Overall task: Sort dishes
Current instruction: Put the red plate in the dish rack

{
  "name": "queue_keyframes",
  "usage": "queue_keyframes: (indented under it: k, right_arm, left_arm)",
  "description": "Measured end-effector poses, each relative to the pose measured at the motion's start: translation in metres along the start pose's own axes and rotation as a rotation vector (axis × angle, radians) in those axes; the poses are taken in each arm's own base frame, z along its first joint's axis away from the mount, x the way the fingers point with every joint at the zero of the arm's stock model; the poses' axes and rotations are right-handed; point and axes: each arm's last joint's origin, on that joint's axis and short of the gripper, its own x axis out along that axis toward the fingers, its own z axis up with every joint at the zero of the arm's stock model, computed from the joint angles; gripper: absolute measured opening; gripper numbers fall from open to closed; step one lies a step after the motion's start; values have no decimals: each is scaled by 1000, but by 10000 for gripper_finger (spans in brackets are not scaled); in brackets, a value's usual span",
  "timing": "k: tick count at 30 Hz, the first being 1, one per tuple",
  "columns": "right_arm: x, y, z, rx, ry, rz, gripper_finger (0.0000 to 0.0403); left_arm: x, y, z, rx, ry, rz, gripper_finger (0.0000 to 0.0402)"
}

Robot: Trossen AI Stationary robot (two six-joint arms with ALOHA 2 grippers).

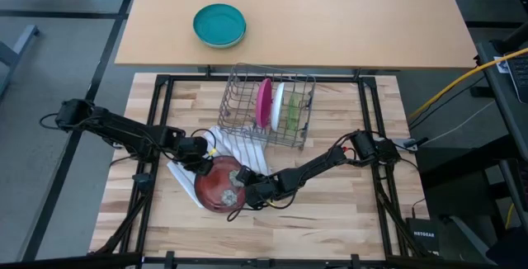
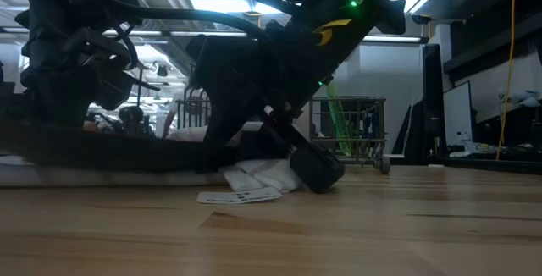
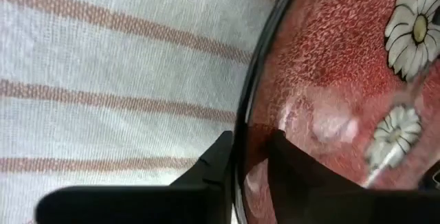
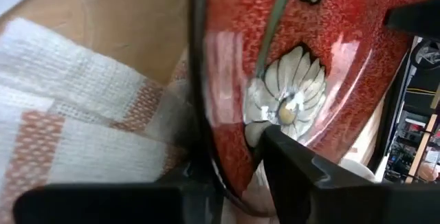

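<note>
**Dark red plate pinched at two edges, not yet racked**

We find the dark red plate [image 1: 219, 183] lying on the striped cloth [image 1: 239, 149] near the front of the table, held on both sides. The left gripper [image 1: 200, 158] is closed on the rim nearest it, one finger over the flowered face and one beneath, next to the cloth. The right gripper [image 1: 247, 191] clamps the opposite rim in the same manner. The pink plate [image 1: 264, 102] and the pale green plate [image 1: 280, 104] stand upright in the wire rack [image 1: 239, 87], beyond both grippers. A teal bowl [image 1: 219, 25] sits well apart on the far table.

We judge the step in hand to be picking up the last plate. The next move calls for a lift clear of the cloth, a tilt to upright, and a free slot beside the other two; one gripper will likely have to let go.

The wrist views alone show the rim seated between the fingers [image 3: 213, 165]; the overhead and low views show the rack. The low view shows the plate edge-on above the cloth.
</note>
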Motion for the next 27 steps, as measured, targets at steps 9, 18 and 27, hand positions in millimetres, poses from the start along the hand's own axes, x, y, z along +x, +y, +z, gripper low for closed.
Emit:
queue_keyframes:
  k: [9,18,27]
  right_arm:
    - [-2,-2,0,11,18,-28,149]
    - [-14,-16,2,-9,24,11,153]
    - [-21,-20,1,-43,55,69,154]
  left_arm:
    - [0,0,0,16,0,2,42]
    - [0,-1,1,24,-18,-4,36]
    - [1,-7,3,69,-49,-74,35]
